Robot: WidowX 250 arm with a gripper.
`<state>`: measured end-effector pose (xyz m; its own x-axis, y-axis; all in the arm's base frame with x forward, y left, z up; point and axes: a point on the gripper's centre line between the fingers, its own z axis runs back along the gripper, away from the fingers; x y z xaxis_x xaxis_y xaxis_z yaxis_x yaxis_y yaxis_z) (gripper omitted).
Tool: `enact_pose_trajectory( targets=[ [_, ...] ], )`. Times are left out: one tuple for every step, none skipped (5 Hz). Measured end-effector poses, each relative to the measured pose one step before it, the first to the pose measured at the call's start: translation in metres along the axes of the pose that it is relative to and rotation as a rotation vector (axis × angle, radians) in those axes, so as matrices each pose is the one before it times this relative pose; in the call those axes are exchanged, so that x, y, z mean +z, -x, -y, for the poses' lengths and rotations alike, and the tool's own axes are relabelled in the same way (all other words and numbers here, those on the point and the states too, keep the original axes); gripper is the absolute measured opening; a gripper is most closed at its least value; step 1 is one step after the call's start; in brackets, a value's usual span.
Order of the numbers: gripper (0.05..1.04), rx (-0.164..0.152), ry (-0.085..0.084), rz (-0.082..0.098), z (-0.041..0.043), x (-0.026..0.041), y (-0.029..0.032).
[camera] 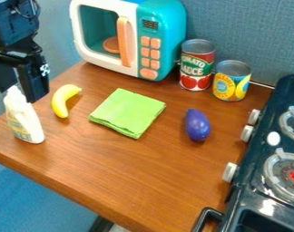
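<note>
White bottle [25, 120] seen left of green cloth [128, 112], left of banana [63, 100], on brown bench [143, 174]. Bottle top met or overlapped by black tool [17, 92]; whether bottle is grasped or tool is released cannot be told from this angle. Bottle judged light, stiff-walled plastic, smooth enough to be slipped or swung if pinched off-centre, not fragile. Best held squarely at narrow neck, just below cap; broad body less easily spanned.

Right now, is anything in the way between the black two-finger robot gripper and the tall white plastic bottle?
Nothing that I can see. The gripper is right at the top of the bottle. The curved yellow banana lies beside them on the brown wooden table, not in between.
</note>
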<state>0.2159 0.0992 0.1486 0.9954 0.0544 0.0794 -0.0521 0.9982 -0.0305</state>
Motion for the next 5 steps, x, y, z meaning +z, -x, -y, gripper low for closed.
enact_pose_trajectory(
  targets=[
    [1.001, 0.0026, 0.0074, -0.0168, 0.00007, -0.00438, 0.00082],
    [1.001, -0.0265, 0.0049, 0.0090, -0.00422, 0.00543, -0.00209],
    [1.001, -0.0269, 0.0191, -0.0293, -0.00593, -0.00007, -0.00977],
    [1.001, 0.0027, -0.0429, -0.0115, -0.00838, 0.00188, -0.00137],
    [1.001, 0.0141, -0.0496, -0.0556, -0.01444, -0.01025, -0.00285]
  ],
)
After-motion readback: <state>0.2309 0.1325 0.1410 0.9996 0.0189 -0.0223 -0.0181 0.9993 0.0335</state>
